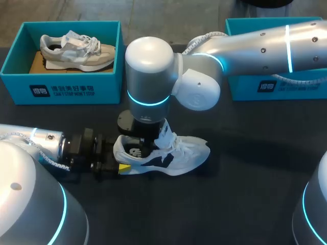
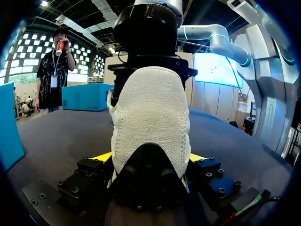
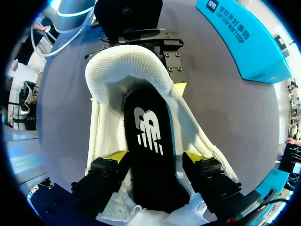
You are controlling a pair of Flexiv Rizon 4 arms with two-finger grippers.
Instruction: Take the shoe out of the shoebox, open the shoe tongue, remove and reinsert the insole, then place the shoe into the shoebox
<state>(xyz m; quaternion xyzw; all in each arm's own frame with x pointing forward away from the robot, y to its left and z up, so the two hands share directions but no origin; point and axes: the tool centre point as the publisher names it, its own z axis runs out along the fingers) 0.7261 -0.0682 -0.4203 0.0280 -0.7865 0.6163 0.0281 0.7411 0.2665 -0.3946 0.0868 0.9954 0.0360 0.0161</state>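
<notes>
A white shoe (image 1: 168,153) with dark side marks lies on the dark table, toe pointing right. My left gripper (image 1: 122,156) is at its heel. In the left wrist view the white heel (image 2: 150,108) fills the space between both yellow tips, which press on it from two sides. My right gripper (image 1: 145,143) hangs straight down over the shoe's mouth. In the right wrist view the black insole (image 3: 148,141) with a white logo lies inside the shoe. The right gripper (image 3: 156,157) stands open, one finger on each side of the insole.
A teal shoebox (image 1: 61,89) at the back left holds a grey and white shoe (image 1: 76,48). A second teal box (image 1: 276,89) stands at the back right, partly behind my right arm; its inside is hidden.
</notes>
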